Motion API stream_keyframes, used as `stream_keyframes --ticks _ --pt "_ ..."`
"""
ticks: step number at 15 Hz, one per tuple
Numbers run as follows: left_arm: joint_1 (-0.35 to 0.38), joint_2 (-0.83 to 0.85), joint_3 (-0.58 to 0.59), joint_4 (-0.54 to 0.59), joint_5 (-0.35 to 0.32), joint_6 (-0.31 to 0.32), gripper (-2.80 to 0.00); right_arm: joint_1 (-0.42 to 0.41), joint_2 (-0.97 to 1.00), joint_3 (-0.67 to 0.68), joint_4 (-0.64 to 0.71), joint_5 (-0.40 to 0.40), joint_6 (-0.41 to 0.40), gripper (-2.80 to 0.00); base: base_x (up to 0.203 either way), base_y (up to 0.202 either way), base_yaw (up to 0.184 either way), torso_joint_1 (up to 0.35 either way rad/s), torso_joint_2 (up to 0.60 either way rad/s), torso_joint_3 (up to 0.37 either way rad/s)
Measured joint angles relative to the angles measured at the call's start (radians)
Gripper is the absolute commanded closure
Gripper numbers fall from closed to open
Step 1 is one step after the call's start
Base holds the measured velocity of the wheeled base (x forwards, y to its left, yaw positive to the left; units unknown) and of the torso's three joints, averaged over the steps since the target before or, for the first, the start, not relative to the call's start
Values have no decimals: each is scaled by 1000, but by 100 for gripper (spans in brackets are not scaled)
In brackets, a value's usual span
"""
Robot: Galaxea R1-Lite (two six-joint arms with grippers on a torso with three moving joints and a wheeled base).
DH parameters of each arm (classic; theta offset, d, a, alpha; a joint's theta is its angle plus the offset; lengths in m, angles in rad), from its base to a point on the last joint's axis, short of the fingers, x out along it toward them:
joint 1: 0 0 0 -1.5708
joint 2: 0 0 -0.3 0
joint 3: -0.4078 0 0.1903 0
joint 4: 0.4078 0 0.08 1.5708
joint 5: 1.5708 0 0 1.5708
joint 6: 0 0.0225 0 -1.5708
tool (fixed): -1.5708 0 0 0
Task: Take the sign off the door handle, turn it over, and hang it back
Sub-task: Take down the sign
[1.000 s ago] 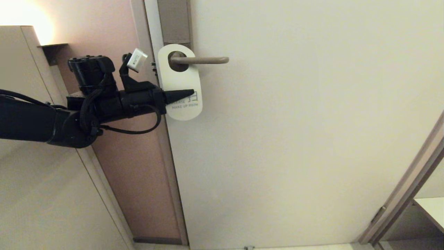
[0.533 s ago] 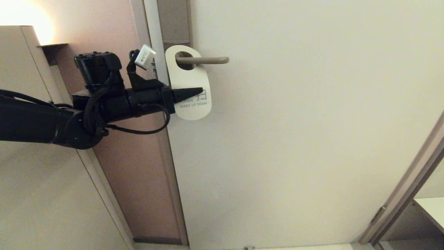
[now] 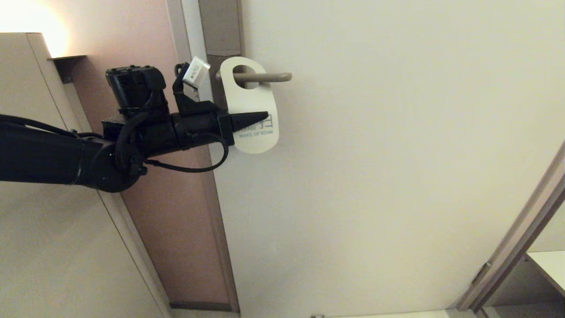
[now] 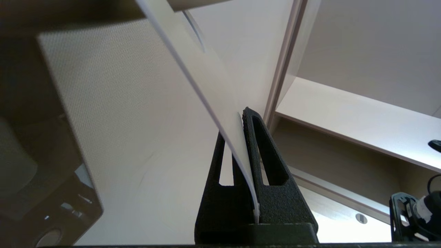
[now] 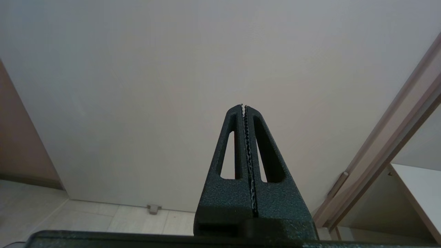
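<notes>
Card feels thin, light and bendy, so I pinch its lower half, clear of the hole. My left pincer [image 3: 258,118] is clamped on the sign [image 3: 251,106], white MAKE UP ROOM side out; the wrist view shows it edge-on and bowing. Right pincer [image 5: 244,107] closed, empty, parked. Farther back, the hole sits mid-way along the door handle [image 3: 269,77].

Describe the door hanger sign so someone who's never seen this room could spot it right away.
On the big cream door, find the slim beige-grey metal lever handle near its left edge. Looped over it through an oval hole hangs a flat white card sign with rounded ends, pinched low down by the black left pincer. It alone carries teal lettering, "MAKE UP ROOM".
</notes>
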Motion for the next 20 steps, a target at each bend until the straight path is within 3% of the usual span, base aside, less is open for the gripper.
stream_keyframes --ticks 12,20 --pt "-28 -1 -6 -2 1 10 0 1 0 0 0 0 0 0 0 0 0 0 0 0" --pt "-23 -33 16 11 2 50 0 1 0 0 0 0 0 0 0 0 0 0 0 0"
